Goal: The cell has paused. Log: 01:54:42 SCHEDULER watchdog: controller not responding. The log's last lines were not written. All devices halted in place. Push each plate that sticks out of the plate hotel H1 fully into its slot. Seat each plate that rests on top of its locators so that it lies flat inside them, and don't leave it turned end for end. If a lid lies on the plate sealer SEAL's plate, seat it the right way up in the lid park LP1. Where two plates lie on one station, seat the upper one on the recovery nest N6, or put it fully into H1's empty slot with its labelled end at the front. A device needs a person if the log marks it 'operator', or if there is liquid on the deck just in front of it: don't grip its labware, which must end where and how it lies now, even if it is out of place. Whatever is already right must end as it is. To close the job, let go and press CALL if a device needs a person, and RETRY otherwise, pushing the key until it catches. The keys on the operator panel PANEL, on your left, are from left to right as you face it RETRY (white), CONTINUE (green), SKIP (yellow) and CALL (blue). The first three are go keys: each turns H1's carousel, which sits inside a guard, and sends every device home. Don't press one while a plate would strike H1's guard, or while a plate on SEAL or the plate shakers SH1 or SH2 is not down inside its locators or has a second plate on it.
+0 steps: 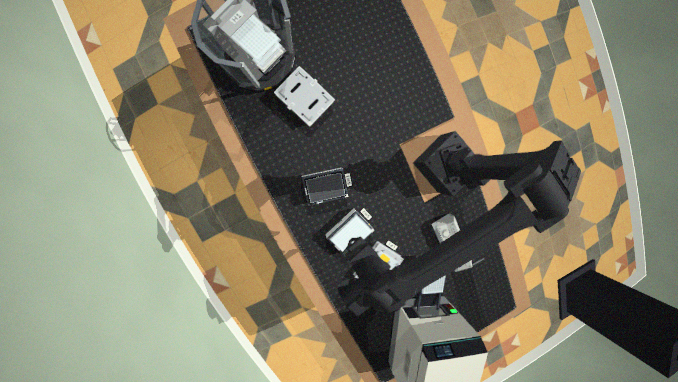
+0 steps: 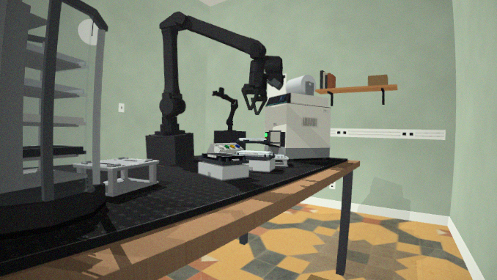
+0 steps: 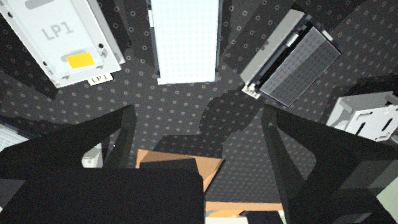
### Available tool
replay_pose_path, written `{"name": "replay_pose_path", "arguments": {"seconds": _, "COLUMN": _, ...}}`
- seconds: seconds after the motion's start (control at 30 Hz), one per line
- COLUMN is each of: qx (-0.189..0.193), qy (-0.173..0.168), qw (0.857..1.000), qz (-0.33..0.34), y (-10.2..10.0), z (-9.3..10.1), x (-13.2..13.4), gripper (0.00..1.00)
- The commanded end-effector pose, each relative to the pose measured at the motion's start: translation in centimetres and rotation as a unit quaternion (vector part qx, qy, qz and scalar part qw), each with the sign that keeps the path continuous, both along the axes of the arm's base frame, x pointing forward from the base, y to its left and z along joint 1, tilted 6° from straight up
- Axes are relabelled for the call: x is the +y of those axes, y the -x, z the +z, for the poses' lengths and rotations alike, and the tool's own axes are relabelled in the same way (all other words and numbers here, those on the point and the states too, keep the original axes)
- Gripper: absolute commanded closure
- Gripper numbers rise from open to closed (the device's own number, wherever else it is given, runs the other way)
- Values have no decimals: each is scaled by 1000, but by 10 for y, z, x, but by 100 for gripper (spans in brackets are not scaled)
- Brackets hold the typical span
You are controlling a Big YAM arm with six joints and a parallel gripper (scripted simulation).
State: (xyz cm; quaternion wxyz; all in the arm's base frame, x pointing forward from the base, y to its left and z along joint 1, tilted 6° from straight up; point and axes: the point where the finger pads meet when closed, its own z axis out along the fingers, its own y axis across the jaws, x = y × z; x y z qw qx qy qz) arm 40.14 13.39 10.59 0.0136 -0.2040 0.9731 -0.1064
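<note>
Wrist cam: white plate [image 3: 185,37] long axis runs straight away from view, jaws wide apart w/ nothing held.

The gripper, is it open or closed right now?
Open. In the wrist view the gripper has its two dark fingers spread wide, with nothing between them.

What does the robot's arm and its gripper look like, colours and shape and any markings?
The arm is matte black throughout, built of slim tubular links with chunky rounded joint housings. It stands on a black box pedestal. The gripper is also black, with two flat fingers that taper to points. No cables, labels or markings show in any view.
</note>
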Motion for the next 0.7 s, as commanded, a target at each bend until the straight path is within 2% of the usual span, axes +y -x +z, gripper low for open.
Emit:
{"name": "replay_pose_path", "arguments": {"seconds": 0.0, "qx": -41, "qy": -19, "qw": 999, "qz": 2, "y": -22, "z": 43, "x": 17, "gripper": 0}}
{"name": "replay_pose_path", "arguments": {"seconds": 0.13, "qx": -41, "qy": -19, "qw": 999, "qz": 0, "y": -22, "z": 50, "x": 16, "gripper": 0}}
{"name": "replay_pose_path", "arguments": {"seconds": 0.67, "qx": -37, "qy": -17, "qw": 999, "qz": 1, "y": -23, "z": 46, "x": 16, "gripper": 0}}
